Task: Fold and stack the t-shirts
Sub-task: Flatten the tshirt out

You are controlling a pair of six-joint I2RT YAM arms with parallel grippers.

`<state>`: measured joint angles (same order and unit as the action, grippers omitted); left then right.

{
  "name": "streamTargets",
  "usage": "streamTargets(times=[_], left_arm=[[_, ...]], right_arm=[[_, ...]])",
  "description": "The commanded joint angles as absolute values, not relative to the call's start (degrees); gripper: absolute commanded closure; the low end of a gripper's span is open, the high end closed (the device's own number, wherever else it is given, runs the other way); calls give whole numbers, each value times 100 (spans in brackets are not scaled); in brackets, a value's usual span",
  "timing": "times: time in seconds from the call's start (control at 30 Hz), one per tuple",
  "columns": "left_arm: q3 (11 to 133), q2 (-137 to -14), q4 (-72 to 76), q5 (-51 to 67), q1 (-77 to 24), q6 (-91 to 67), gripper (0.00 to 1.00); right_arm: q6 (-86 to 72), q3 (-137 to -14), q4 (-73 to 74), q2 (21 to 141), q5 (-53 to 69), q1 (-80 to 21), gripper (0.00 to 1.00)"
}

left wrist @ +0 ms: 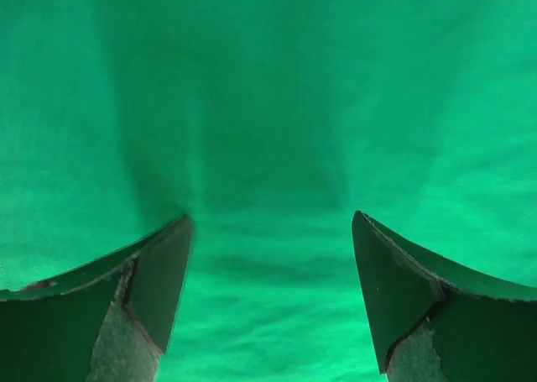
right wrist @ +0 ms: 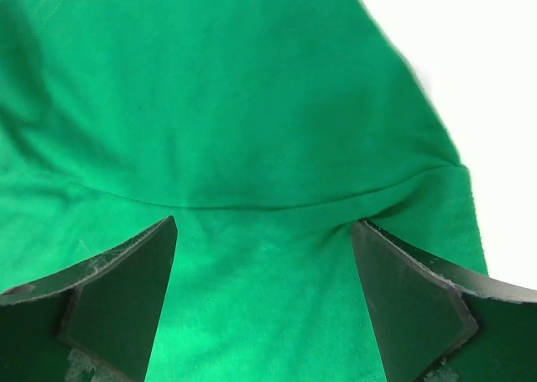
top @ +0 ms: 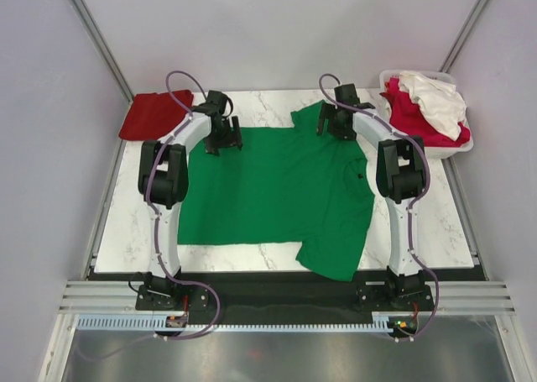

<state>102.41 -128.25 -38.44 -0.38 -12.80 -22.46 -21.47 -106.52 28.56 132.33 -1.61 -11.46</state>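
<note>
A bright green t-shirt [top: 277, 193] lies spread flat on the marble table [top: 126, 231], one sleeve at the far edge and one at the near right. My left gripper [top: 220, 138] stands open over its far left corner, and green cloth [left wrist: 268, 105] fills the view between its fingers [left wrist: 159, 281]. My right gripper [top: 330, 127] is open over the far sleeve. A seam of the shirt [right wrist: 252, 204] runs across just ahead of its fingers [right wrist: 394, 290]. A dark red t-shirt [top: 153, 114] lies folded at the far left corner. Crimson-pink [top: 411, 113] and white [top: 436, 101] shirts fill the basket.
A white plastic basket [top: 463, 147] stands at the far right corner, beyond the right arm. Grey walls close the table in on the left, right and back. Bare marble [right wrist: 470, 63] shows to the right of the sleeve in the right wrist view.
</note>
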Motion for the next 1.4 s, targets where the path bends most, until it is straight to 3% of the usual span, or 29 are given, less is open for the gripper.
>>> streamTargets(times=[0.0,0.2,0.57,0.73,0.93,1.07,1.37], left_arm=[[10984,-13305,-4034,-105,-1134,-2206,15],[12645,-14395,-4614,-185,-932,-1978,15],[14658,-15293,-4737,-35,-782,-1626,9],[14503,-14760,-4729,254,-747,-1635,6],[13125,-12906,-4746,255,-756,-1793,5],[11113,-10835,-4737,211,-756,-1942,6],[6094,-7676,-4483,351,-756,-2610,6]], right_arm=[[-2030,-11685,3453,14026,-658,-1108,5],[-1986,-13322,4087,15108,-896,-1046,4],[-2259,-13561,3709,15222,-457,-976,2],[-2057,-13782,3543,14916,112,-958,2],[-2031,-13141,3375,13695,896,-1002,2],[-2065,-12000,3262,12213,773,-1055,2],[-2759,-7398,2102,9084,650,-1450,2]])
